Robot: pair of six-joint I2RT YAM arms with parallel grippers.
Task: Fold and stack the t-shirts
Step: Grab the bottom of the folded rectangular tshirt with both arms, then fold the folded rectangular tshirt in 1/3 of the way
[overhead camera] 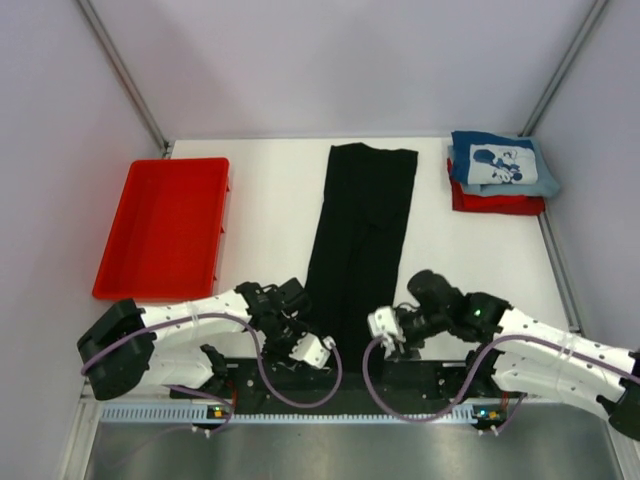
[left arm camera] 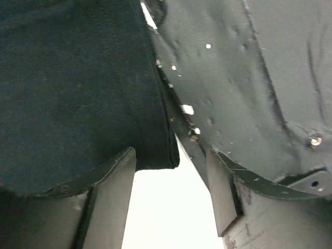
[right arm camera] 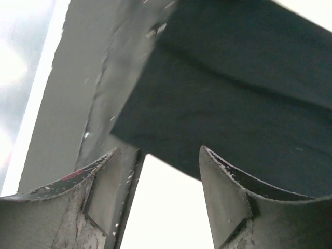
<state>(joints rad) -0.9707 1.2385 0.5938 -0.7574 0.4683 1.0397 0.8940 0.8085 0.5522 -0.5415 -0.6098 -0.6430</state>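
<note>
Risk lies at the 6 o'clock hem of the black t-shirt [overhead camera: 360, 230], a long folded strip running from 12 to 6 down the table's middle; left gripper [left arm camera: 170, 155] and right gripper [right arm camera: 158, 150] both stand released at its near corners, so a shallow pinch may catch only the top layer and spill the fold; blue t-shirt [overhead camera: 500, 165] lies on red t-shirt [overhead camera: 495, 205] at 2 o'clock; red tray [overhead camera: 110, 275] at 9; white table [overhead camera: 260, 200], pale lilac walls.
</note>
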